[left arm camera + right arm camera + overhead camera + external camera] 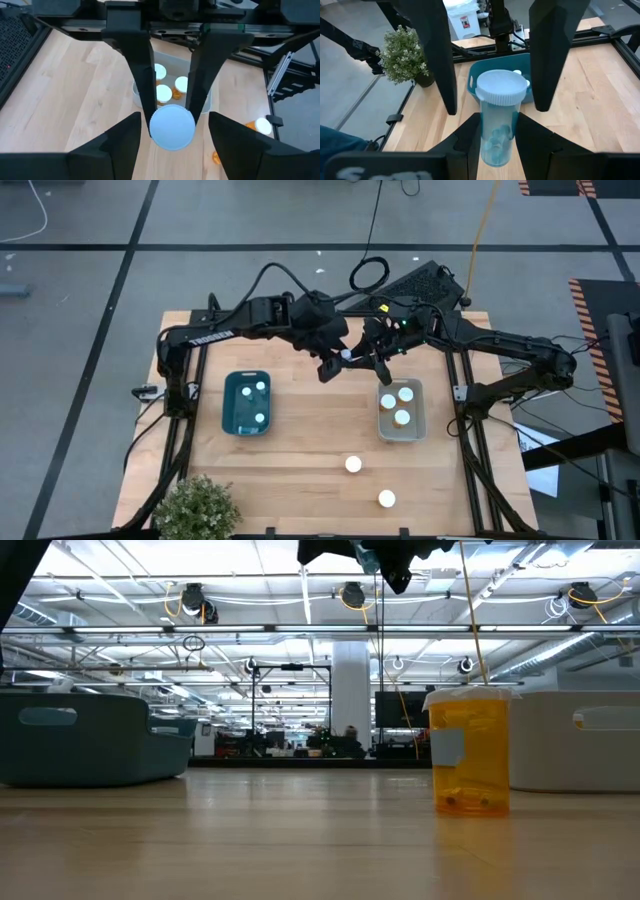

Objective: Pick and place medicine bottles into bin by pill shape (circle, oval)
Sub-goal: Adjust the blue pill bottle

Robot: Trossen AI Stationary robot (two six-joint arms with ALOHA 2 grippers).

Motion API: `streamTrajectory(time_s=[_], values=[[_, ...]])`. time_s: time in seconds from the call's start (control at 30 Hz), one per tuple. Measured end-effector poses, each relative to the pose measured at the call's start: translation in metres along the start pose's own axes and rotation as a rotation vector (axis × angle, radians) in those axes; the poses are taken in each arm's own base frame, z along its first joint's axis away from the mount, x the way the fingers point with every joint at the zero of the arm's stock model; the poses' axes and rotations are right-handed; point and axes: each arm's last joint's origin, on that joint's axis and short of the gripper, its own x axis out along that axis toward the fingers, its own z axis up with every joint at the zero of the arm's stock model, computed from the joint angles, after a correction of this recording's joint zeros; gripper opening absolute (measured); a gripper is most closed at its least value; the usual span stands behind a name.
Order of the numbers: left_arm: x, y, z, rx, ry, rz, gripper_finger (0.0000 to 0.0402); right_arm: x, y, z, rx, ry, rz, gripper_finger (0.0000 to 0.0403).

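Clamping a medicine bottle (pixel 500 125) whose pills blur, the right end effector (pixel 371 362) faces the spread left end effector (pixel 333 368).

Small potted plant (pixel 196 505) seen at table's near-left corner, well apart from both grippers, on left gripper's side. Dark keyboard (pixel 420 283) laid at table's far edge, just beyond right gripper. Black cable loop (pixel 368 273) seen beside keyboard

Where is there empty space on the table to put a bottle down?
Bare wood lies between the teal bin and the grey bin, and at the front left beside the plant. Two loose bottles crowd the front right.
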Motion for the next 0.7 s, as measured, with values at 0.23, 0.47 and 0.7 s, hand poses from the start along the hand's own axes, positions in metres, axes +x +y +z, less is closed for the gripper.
streamTrajectory(time_s=[0.23,0.47,0.7], values=[[0.000,-0.001,0.000,-0.029,0.008,-0.040,0.0234,0.000,0.000,0.000,0.001,0.002,0.000,0.0100],[0.000,0.000,-0.001,-0.050,0.017,-0.047,0.0234,0.000,0.000,-0.001,0.006,0.011,0.001,0.0100],[-0.002,0.011,0.001,-0.058,0.013,-0.046,0.0234,0.002,-0.001,-0.004,0.018,0.032,0.001,0.0100]])
